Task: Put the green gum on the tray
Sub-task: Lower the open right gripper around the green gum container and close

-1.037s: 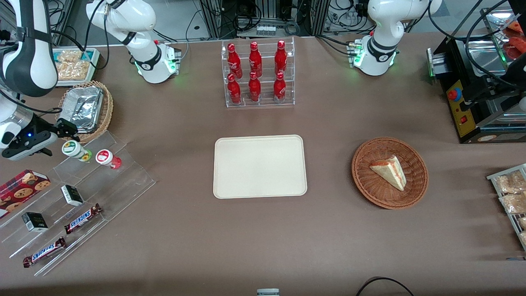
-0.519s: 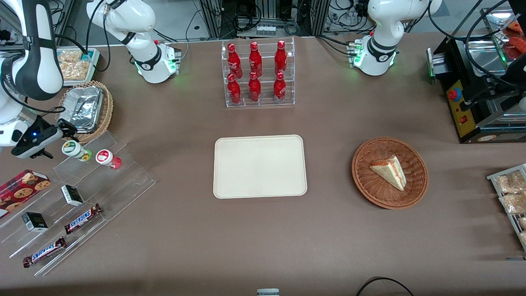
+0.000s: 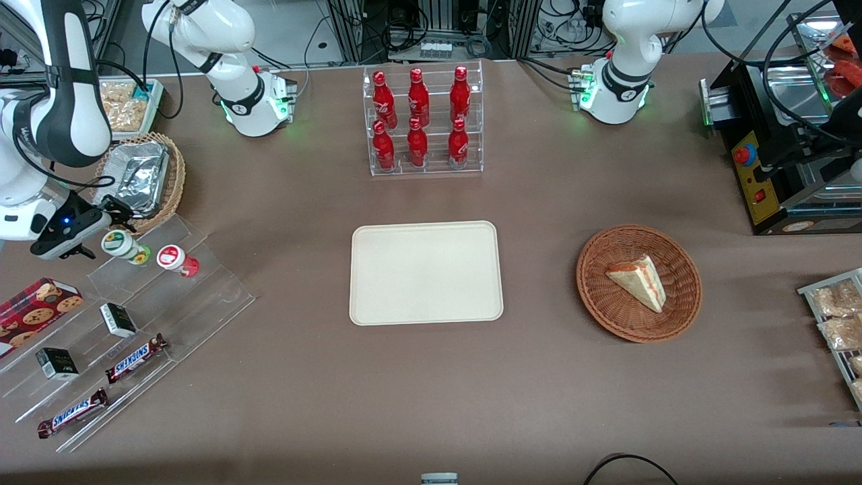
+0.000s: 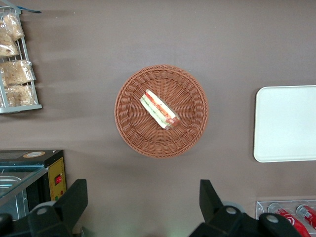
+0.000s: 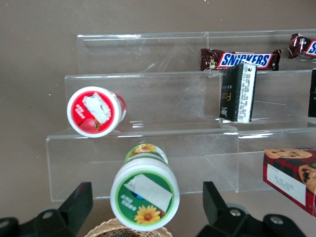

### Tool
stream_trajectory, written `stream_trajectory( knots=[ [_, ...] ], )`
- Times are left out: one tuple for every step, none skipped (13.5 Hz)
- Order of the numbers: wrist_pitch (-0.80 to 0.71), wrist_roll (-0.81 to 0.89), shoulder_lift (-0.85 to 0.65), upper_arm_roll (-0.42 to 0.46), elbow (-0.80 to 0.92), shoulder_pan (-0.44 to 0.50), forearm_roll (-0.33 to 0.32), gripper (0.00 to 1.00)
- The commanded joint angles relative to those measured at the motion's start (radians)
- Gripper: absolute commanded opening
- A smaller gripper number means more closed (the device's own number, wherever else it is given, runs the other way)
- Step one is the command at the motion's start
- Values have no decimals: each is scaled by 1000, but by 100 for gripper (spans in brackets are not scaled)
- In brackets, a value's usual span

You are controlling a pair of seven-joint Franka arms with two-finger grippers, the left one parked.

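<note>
Working arm: white and dark grey links reaching down over the working arm's end of the table
Wrist: black housing with a blue light lit, tilted down toward the table
Gripper point(image 3: 111, 217): well above the table, its black fingers spread wide apart with nothing between them
Fingers point(image 5: 74, 210): two dark tips seen from the wrist camera, standing well apart from each other
Contact: the fingers grip nothing
</note>
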Motion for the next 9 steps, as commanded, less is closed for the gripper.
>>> stream_trajectory(
  knots=[
    [45, -12, 14, 4, -15, -12, -1, 99],
    [53, -12, 23, 4, -13, -12, -1, 99],
    [54, -9, 26, 6, -15, -12, 2, 99],
    [53, -7, 26, 4, -15, -12, 2, 99],
    [53, -7, 26, 4, -15, -12, 2, 98],
    [53, -4, 27, 4, -13, -12, 2, 86],
    [47, 2, 26, 6, -15, -12, 4, 58],
    [38, 10, 24, 6, -13, -12, 5, 34],
    [27, 30, 21, 6, -12, -9, 5, 12]
  ],
)
